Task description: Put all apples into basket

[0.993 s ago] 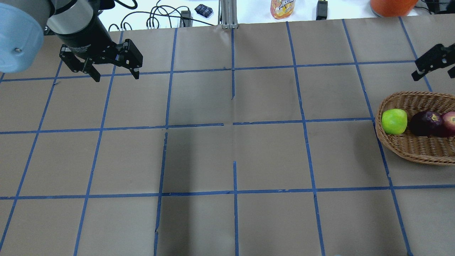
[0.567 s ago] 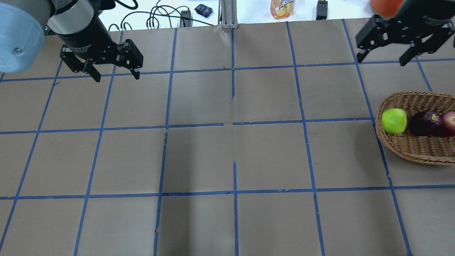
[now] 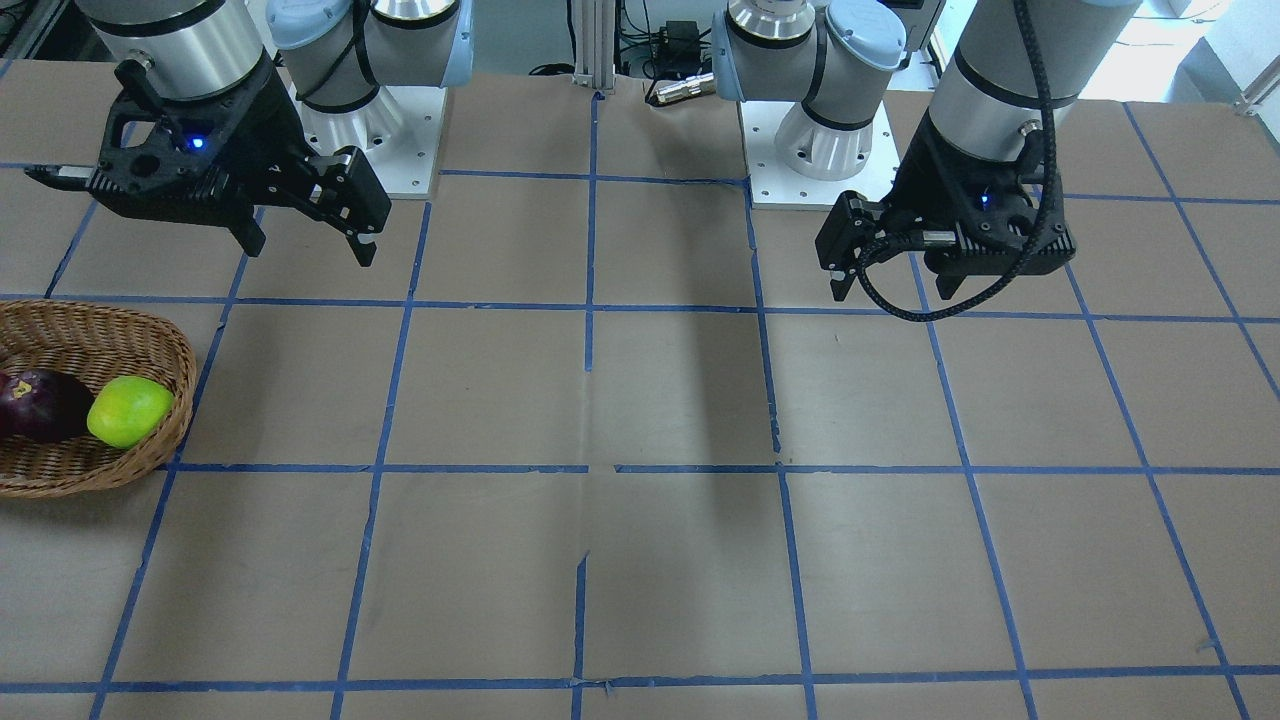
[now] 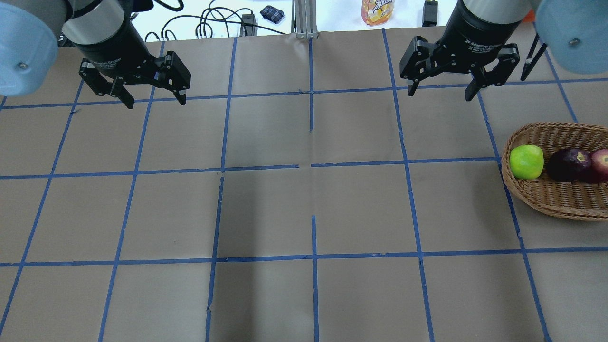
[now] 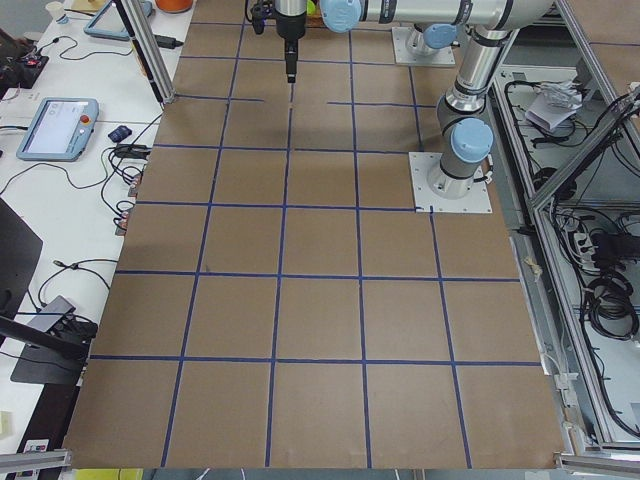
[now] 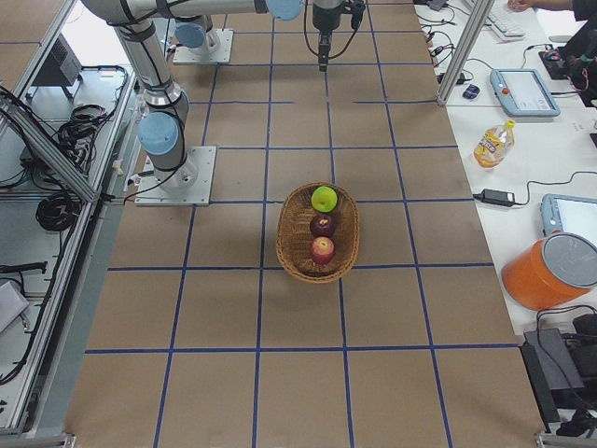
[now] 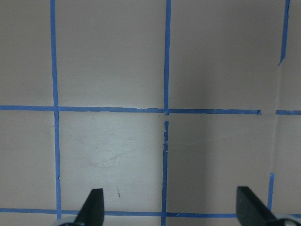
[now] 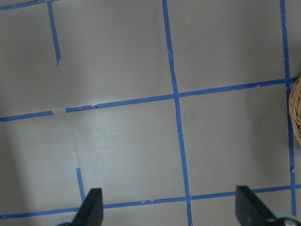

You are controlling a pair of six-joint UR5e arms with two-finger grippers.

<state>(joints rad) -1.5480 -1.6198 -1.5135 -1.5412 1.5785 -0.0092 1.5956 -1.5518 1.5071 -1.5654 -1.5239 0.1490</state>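
The woven wicker basket (image 4: pixel 546 199) sits at the top view's right edge and holds all three apples in a row: the lime green apple (image 4: pixel 526 161), the dark maroon apple (image 4: pixel 567 165) and the red apple (image 4: pixel 601 164). The exterior right view shows the same basket (image 6: pixel 297 257) with green (image 6: pixel 324 198), maroon (image 6: pixel 323 224) and red (image 6: pixel 322 249) apples. My right gripper (image 4: pixel 441 94) is open and empty, up at the far side, left of the basket. My left gripper (image 4: pixel 156 102) is open and empty at the far left. Both wrist views show only bare paper between the fingers.
Brown paper with a blue tape grid covers the table. Beyond its far edge are a yellow bottle (image 4: pixel 377 10), cables (image 4: pixel 209 23) and an aluminium post (image 4: pixel 304 19). An orange bucket (image 6: pixel 550 271) and tablets stand on the side bench.
My right gripper has swung left and away from the basket, from the view's right edge to the far middle-right. The left gripper and the apples have not moved.
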